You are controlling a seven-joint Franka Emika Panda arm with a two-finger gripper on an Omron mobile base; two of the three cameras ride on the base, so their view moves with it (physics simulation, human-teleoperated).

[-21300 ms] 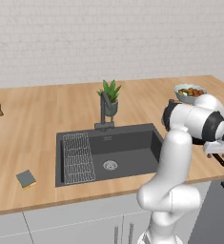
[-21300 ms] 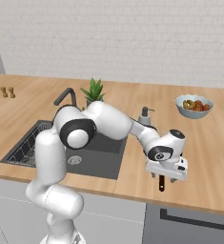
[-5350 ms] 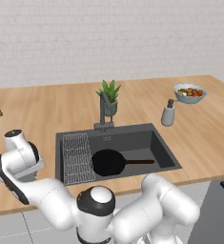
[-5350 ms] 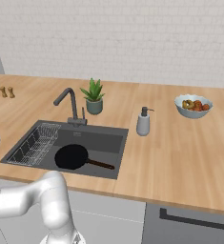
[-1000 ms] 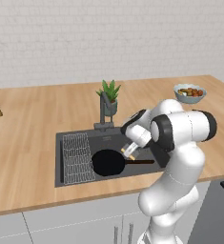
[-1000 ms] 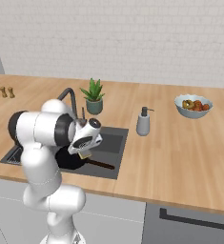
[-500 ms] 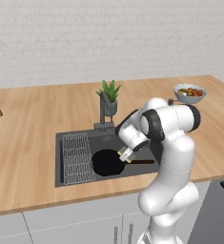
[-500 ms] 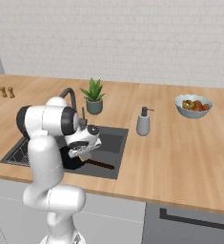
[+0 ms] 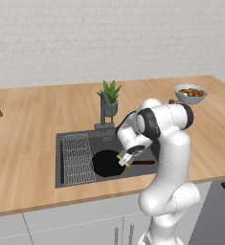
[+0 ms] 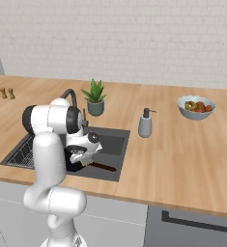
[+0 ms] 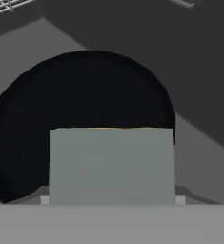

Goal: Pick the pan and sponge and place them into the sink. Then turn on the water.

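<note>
Since half a second ago the arm has swung a little further left in the left base view, bringing the gripper (image 9: 125, 160) lower over the pan (image 9: 106, 162). The claw holds the sponge (image 11: 111, 164), which fills the lower middle of the hand view as a flat grey-green slab with a thin yellow line along its top edge; the jaws are set wide around it. Behind the sponge in that view sits the pan, round and black. In the left base view the pan lies in the sink (image 9: 68, 139) at centre frame, its long dark handle (image 9: 143, 162) pointing right. The wire rack (image 9: 78, 158) occupies the basin's left side. The faucet (image 9: 104, 110) rises at the sink's back edge, with the potted plant (image 9: 111, 95) just behind it. In the right base view a soap dispenser (image 10: 145, 123) stands right of the sink, and a bowl of fruit (image 10: 196, 107) sits at upper right. The arm's elbow hides part of the basin there.
</note>
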